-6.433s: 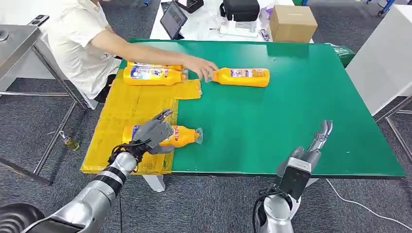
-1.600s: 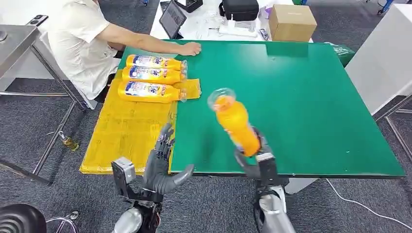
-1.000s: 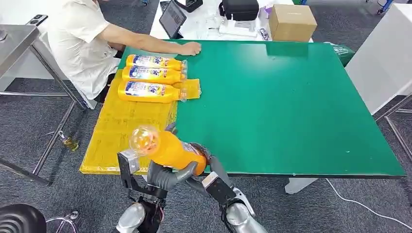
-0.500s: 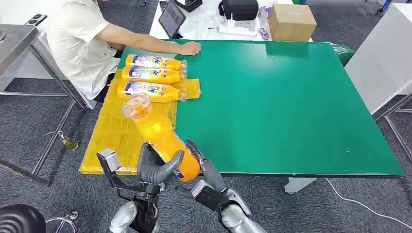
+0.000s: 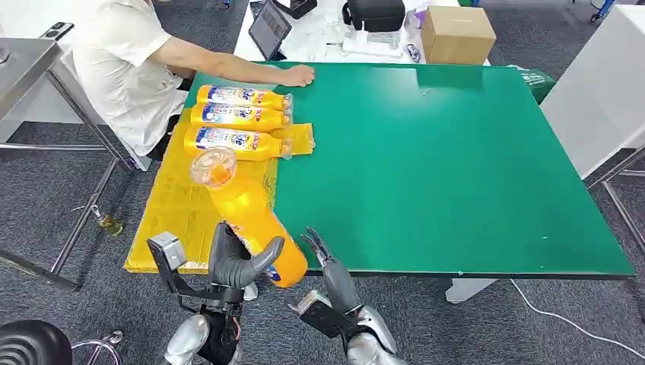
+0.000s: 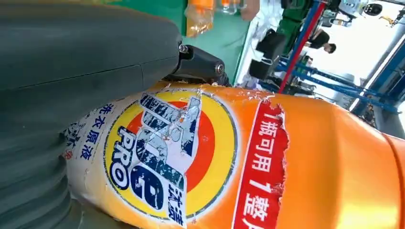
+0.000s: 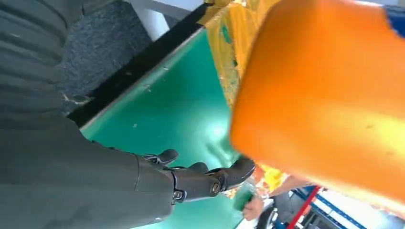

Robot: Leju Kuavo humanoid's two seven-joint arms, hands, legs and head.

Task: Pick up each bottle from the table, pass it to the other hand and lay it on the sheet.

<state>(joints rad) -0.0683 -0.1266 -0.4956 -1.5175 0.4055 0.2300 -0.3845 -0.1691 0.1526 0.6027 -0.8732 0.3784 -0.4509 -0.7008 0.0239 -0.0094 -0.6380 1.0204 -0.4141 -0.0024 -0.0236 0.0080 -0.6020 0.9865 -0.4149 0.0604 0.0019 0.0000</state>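
The left hand (image 5: pixel 232 262) has its fingers wrapped around the lower body of the orange bottle (image 5: pixel 247 217), which tilts up with its clear cap end over the near part of the yellow sheet (image 5: pixel 179 205), base hanging past the near edge of the green surface (image 5: pixel 449 160). The right hand (image 5: pixel 328 268) is just beside the bottle's base, fingers spread and holding nothing, not touching it as far as I can tell. Three more bottles (image 5: pixel 239 120) lie side by side at the far end of the sheet, caps toward the green. Between them and the held bottle the sheet is bare yellow. A person's hand (image 5: pixel 298 75) rests at the surface's far edge, beyond the sheet. Cardboard box (image 5: pixel 456 34) sits on the white table past the far edge.
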